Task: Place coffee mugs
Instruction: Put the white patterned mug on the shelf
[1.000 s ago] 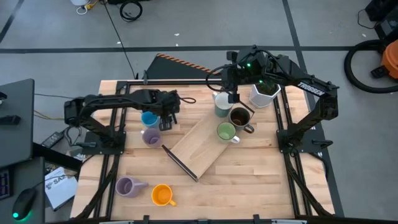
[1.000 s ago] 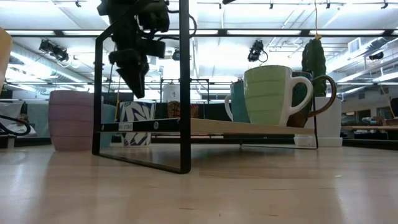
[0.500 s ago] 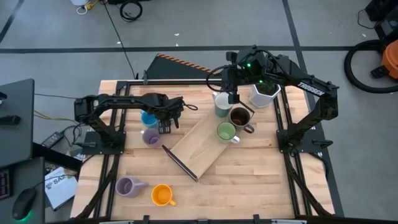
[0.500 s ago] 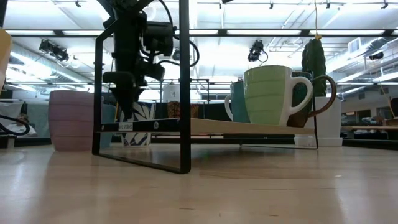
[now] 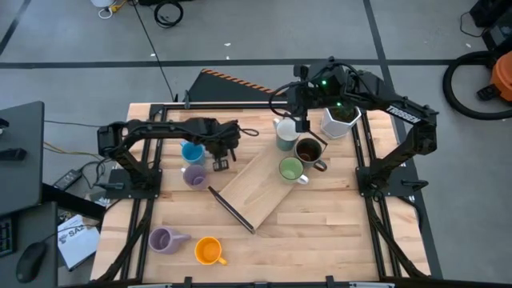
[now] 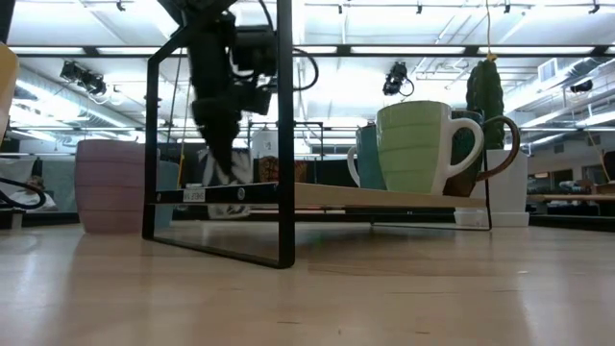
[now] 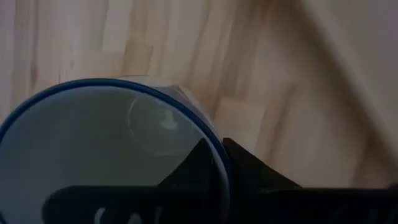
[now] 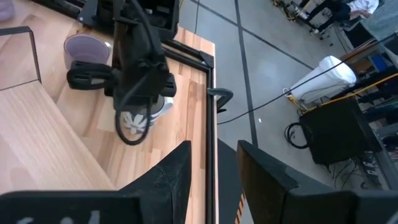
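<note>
A white mug with a blue rim and blue leaf pattern [image 7: 112,143] stands upright on the table left of the wooden shelf [image 5: 260,188]. My left gripper [image 5: 220,158] reaches down onto it, shut on its rim. Close by stand a bright blue mug [image 5: 192,151] and a lavender mug [image 5: 194,177]. On the shelf's far end stand a green mug [image 5: 291,169], a dark brown mug [image 5: 310,150] and a teal mug [image 5: 285,136]. My right gripper [image 8: 214,165] hangs open above that far end, with nothing between its fingers. My left gripper pinches the mug's rim [image 7: 210,134], one finger inside the mug [image 7: 194,167] and one outside its wall [image 7: 252,171]. The fingers come from above, pointing down. The mug stands upright; the shelf's frame crosses in front of it in the low view.
A white faceted pot with a cactus [image 5: 340,120] stands at the far right beside the shelf. A second lavender mug [image 5: 164,239] and an orange mug [image 5: 208,251] stand near the front left. The shelf's black metal legs [image 6: 284,144] rise close to the left gripper.
My left gripper has gone a little toward the table's right edge and down, onto the patterned mug beside the shelf's leg.
</note>
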Tool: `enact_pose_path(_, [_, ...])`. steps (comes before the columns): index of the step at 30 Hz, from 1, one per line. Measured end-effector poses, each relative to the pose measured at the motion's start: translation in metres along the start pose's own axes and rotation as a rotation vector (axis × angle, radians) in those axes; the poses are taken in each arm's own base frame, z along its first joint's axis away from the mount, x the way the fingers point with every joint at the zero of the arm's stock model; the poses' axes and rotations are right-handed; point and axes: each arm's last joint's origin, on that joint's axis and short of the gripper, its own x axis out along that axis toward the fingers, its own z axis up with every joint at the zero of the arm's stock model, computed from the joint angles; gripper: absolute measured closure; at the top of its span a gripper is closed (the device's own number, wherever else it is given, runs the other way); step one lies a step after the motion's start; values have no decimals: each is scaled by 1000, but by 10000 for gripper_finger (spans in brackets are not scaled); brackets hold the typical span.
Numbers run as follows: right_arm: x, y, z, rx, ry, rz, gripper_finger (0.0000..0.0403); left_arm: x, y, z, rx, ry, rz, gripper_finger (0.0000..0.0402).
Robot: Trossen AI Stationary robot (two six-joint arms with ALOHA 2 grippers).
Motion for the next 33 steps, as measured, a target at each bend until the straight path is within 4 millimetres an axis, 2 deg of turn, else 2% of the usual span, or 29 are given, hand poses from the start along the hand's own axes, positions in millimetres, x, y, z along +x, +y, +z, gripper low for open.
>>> enact_pose_path(6, [-3,-1,1,10,-9,-6,268,-23,3,30,-238,-88,-52,375])
enact_pose_path(12, [-3,-1,1,10,-16,-10,268,-28,-17,63,-285,60,61,375])
enact_pose_path(20, [-13,-1,3,10,-41,-23,268,-31,-47,106,-381,-10,33,372])
enact_pose_path(26, [-21,1,5,4,-63,-23,268,-42,-53,119,-441,-60,-1,368])
enact_pose_path(33, [-26,8,9,-13,-88,-6,268,-40,-57,122,-455,-99,-27,366])
